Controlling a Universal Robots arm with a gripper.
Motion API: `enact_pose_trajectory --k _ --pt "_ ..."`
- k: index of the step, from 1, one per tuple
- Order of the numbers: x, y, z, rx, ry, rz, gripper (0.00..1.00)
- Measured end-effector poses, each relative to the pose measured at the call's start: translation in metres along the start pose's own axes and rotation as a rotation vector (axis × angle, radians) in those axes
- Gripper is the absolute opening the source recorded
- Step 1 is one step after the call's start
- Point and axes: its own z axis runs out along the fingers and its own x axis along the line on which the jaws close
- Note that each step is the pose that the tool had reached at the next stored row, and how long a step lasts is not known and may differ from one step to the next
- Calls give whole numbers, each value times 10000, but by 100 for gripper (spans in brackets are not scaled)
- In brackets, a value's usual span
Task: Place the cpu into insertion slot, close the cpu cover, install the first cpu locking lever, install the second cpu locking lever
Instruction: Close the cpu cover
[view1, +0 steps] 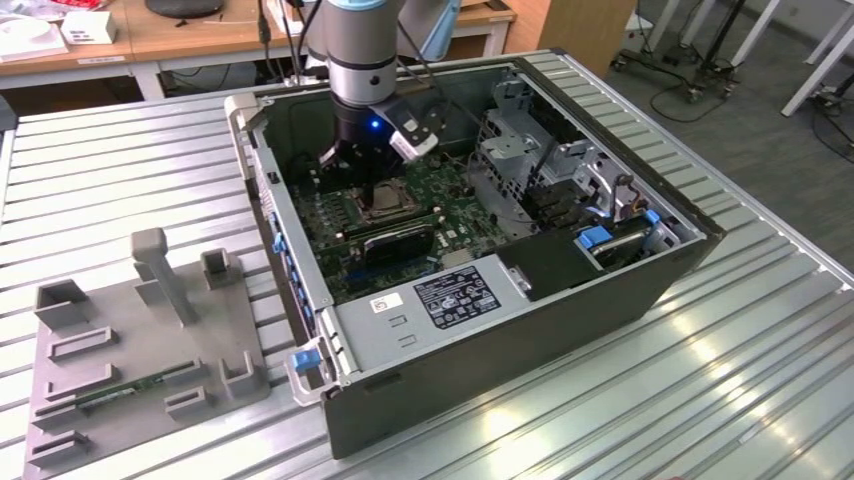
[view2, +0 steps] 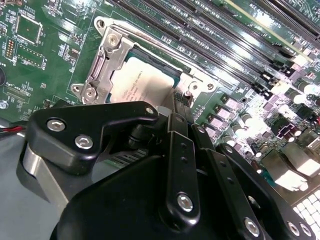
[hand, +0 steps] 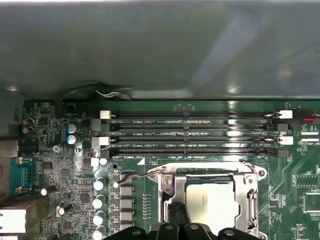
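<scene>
The cpu (hand: 210, 200) sits in the insertion slot (hand: 210, 178) with the cpu cover (hand: 170, 192) flat over it; those steps look done. The end effector (hand: 178, 215), pinched narrow, is at the slot's edge; a locking lever (hand: 135, 175) there looks unlatched.

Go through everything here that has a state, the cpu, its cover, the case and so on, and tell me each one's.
cpu: lying flat in the cover's window, metal top up.
cpu cover: down flat around the cpu.
memory slots: one holds a memory stick, the others empty.
computer case: on its side, side panel off.
gripper: low over the cover's edge.
</scene>
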Motion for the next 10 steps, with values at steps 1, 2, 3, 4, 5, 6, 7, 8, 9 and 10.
enact_pose_trajectory --k 1,2,3,4,5,6,7,8,9,10 --pt "0 0 6 1 -1 0 11" --pt "1 0 10 5 0 0 11" --pt "1 0 16 8 0 0 11" --pt "1 0 21 13 0 -1 11" --pt "1 0 25 18 0 -1 11" --pt "2 0 28 23 0 -1 11" --pt "2 0 29 28 1 -1 11" --pt "2 -1 29 29 1 -1 11" --pt "2 -1 29 30 2 -1 11" --pt "2 0 30 29 1 -1 11"
